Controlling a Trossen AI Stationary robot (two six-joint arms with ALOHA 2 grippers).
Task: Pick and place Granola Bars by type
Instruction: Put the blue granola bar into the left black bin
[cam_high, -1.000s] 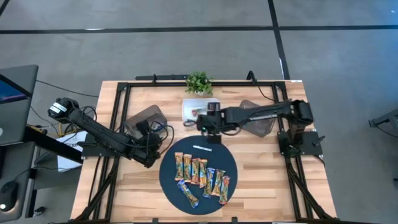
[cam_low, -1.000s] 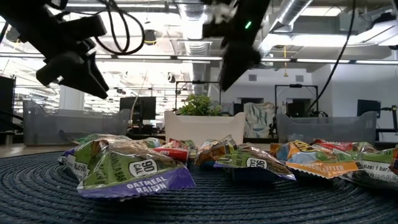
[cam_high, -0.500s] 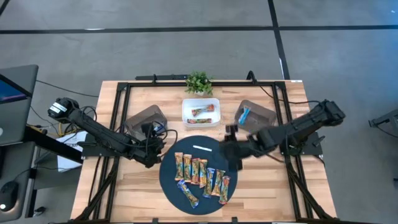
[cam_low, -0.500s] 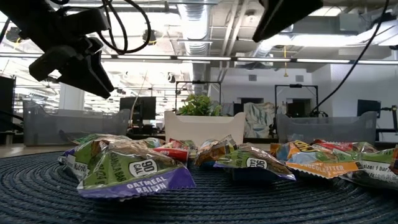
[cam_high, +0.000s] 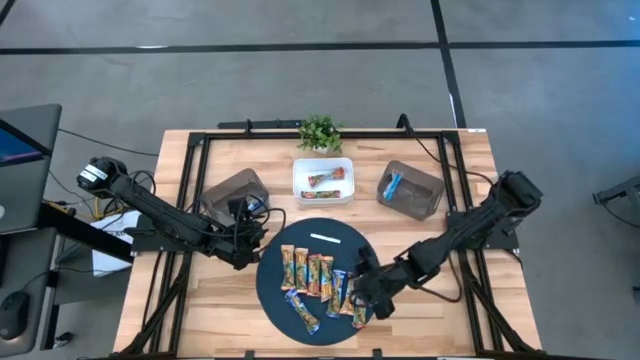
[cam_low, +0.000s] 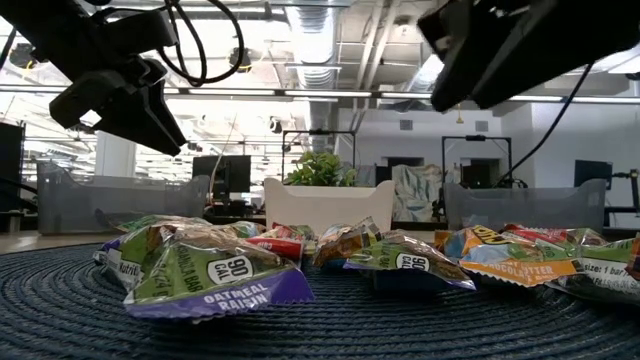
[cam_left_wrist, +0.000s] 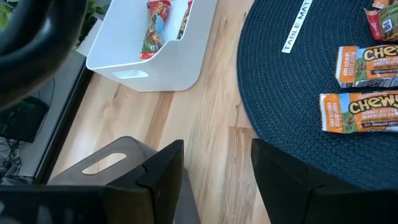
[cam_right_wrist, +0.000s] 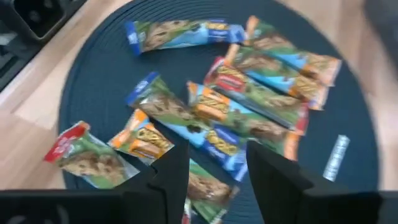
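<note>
Several granola bars (cam_high: 315, 272) in orange, blue and red wrappers lie flat on a round dark blue mat (cam_high: 275, 300); they also show in the right wrist view (cam_right_wrist: 249, 93) and the low view (cam_low: 205, 275). My right gripper (cam_high: 366, 296) hangs open above the bars at the mat's near right, touching nothing (cam_right_wrist: 217, 174). My left gripper (cam_high: 250, 244) stands open at the mat's left edge, above bare wood (cam_left_wrist: 217, 180). A white bin (cam_high: 323, 180) holds a red-ended bar (cam_left_wrist: 155, 28). The right grey bin (cam_high: 412, 192) holds a blue bar (cam_high: 392, 184).
A left grey bin (cam_high: 235, 192) stands behind my left gripper. A small plant (cam_high: 320, 132) sits at the table's far edge behind the white bin. A thin white strip (cam_high: 327, 238) lies on the far part of the mat. Bare wood shows near the front corners.
My right gripper has swung from over the white bin toward the table's near edge and downward, tipping further down, and now hangs over the mat's near right bars. My left gripper has stayed in place. The bars on the mat have not moved.
</note>
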